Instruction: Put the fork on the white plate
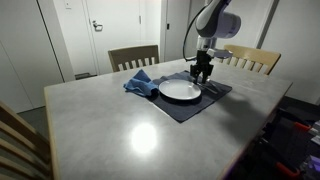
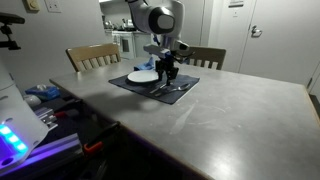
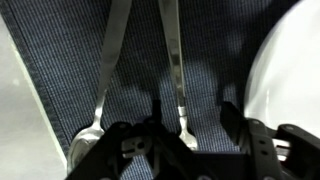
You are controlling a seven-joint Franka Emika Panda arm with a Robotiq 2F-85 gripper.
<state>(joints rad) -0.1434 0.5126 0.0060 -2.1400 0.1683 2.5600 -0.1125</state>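
Note:
The fork (image 3: 173, 50) lies on a dark blue placemat (image 3: 60, 60), handle pointing away and tines near the bottom of the wrist view. A spoon (image 3: 110, 60) lies beside it on its left. The white plate (image 3: 292, 70) is on the mat to the fork's right, and it shows in both exterior views (image 1: 180, 90) (image 2: 142, 76). My gripper (image 3: 195, 115) is open, low over the mat, with one finger on each side of the fork near the tines. In both exterior views the gripper (image 1: 203, 68) (image 2: 168, 68) hangs just beside the plate.
A crumpled blue cloth (image 1: 140, 83) lies next to the plate at the mat's edge. The placemat (image 1: 200, 106) sits on a grey table (image 1: 120, 130). Wooden chairs (image 1: 134, 57) (image 1: 252, 60) stand at the far side.

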